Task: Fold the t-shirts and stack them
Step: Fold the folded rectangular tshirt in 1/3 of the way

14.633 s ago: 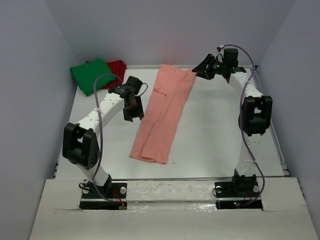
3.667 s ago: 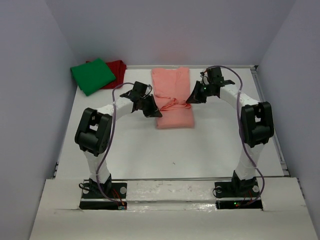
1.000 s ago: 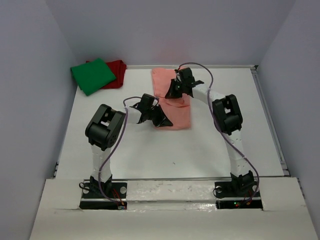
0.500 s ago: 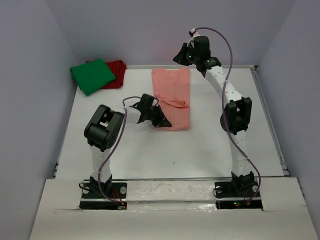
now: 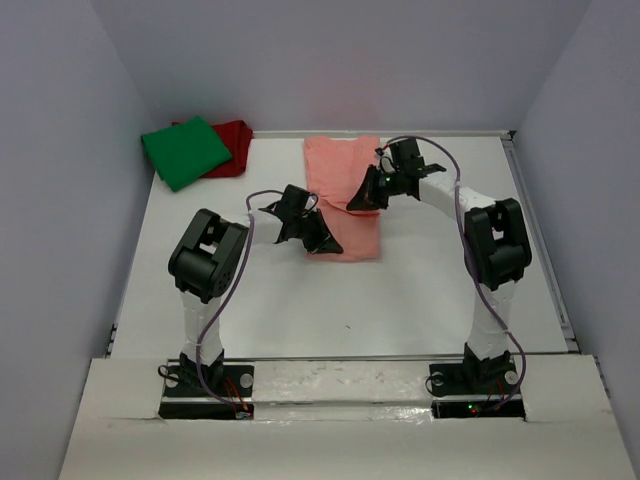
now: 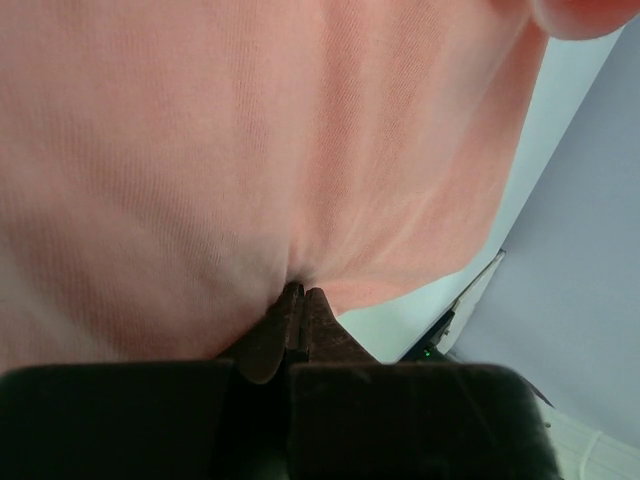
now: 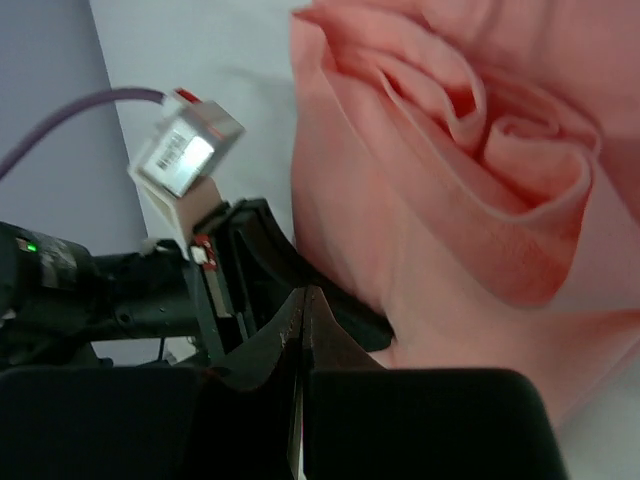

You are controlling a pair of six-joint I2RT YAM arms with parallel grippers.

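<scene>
The left gripper (image 6: 297, 293) is being shown fully closed by its wrist view, tips pressed into the puckering salmon-pink t-shirt (image 6: 250, 150); whether cloth is being pinched cannot be told. The right gripper (image 7: 303, 295) is being shown closed and empty over rumpled folds. The top view is revealing the folded shirt lying on the table (image 5: 420, 290), with the green t-shirt (image 5: 183, 152) overlapping the dark red t-shirt (image 5: 236, 135) in the far left corner. A white cable tag (image 7: 186, 150) is being caught by the right wrist camera; its print is unreadable.
</scene>
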